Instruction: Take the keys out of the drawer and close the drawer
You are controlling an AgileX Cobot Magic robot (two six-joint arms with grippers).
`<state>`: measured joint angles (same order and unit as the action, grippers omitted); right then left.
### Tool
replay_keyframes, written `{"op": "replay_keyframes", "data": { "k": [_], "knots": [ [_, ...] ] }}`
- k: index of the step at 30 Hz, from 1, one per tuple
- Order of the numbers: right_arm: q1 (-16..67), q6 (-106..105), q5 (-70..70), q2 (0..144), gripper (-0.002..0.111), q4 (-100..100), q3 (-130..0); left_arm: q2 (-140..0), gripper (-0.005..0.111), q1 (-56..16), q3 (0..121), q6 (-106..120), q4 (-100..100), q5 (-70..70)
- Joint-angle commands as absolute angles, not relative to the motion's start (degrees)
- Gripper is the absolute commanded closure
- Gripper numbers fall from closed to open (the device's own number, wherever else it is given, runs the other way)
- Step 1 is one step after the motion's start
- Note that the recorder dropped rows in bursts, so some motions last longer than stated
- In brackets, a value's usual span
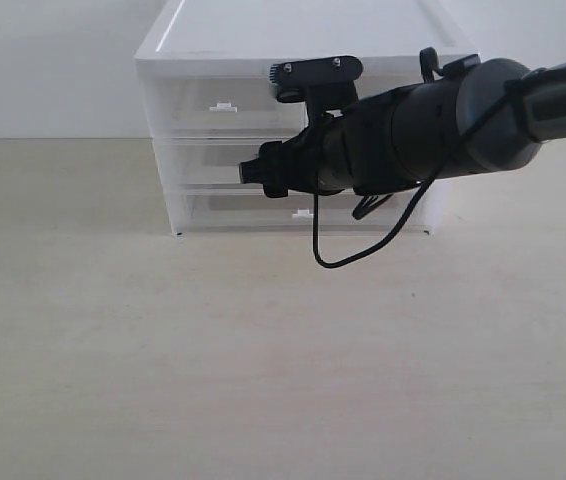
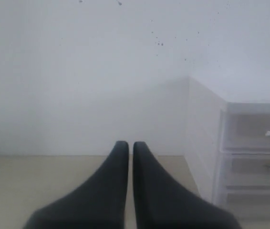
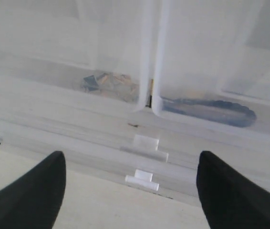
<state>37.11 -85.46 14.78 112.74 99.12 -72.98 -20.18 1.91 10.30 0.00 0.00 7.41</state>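
Exterior view: the right gripper [image 1: 261, 172] slants down at the middle drawer [image 1: 213, 160] of the white cabinet [image 1: 293, 40], likely lining up on its handle. The drawer looks closed.

Left wrist view: the left gripper [image 2: 130, 148] hangs off to the side, its 2 fingers pressed together on nothing, probably to keep clear.

Right wrist view: the jaws are spread wide and empty before the tab handle [image 3: 145, 142]. The keys [image 3: 109, 83] and a blue strap [image 3: 211, 110] show through the plastic, apparently inside that drawer.

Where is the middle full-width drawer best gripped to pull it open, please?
By its small white tab handle, centred on the front of the middle drawer. It is the only part that juts out, so come straight at the front with the open right gripper, probably one finger above the tab, one below.
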Motion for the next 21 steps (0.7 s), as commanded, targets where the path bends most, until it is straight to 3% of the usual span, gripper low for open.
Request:
{"op": "replay_keyframes", "data": {
  "k": [1,6,11,21],
  "knots": [
    [37.1,-85.4,14.9,112.7,0.040,98.4,-73.3,-34.8,0.103,2.1,18.0,-0.5,3.6,13.1],
    [37.1,-84.2,14.5,112.7,0.040,98.4,-73.3,-51.8,0.103,1.9,26.8,-10.5,9.4,18.4],
    [37.1,-84.2,14.7,112.7,0.040,98.4,-73.3,-64.1,0.103,1.9,32.0,-26.2,9.7,33.7],
    [37.1,-84.2,14.6,112.7,0.040,98.4,-73.3,-68.6,0.103,1.9,32.3,-30.9,39.9,42.3]
  ]
}}
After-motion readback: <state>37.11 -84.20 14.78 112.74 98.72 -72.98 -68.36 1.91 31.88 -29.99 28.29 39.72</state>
